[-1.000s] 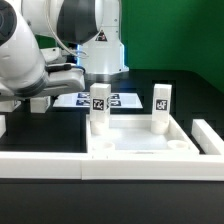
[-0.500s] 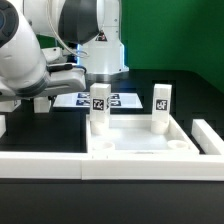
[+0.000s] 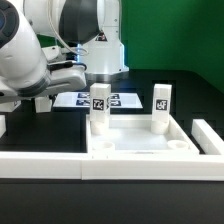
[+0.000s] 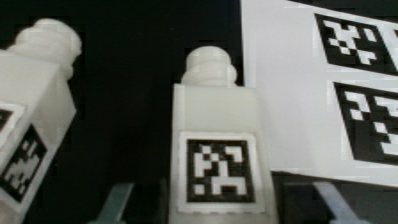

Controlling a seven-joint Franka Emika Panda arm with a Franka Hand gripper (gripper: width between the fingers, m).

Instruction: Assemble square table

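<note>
Gripper [image 4: 206,207] closed, fingers [image 4: 118,200] flanking a loose leg [image 4: 217,120], clamped on it. The exterior view shows only part of this leg. The neighbour leg [image 4: 36,100] lies apart, with the marker board [image 4: 311,60] edge near. Exterior view: tabletop [image 3: 135,150] in front, two upright legs [image 3: 99,108] at its far corners.

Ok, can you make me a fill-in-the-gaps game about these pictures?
The legs standing upright on the tabletop number ___. Their tags are black and ___. The table under everything is coloured ___.
Missing words: two, white, black.
</note>
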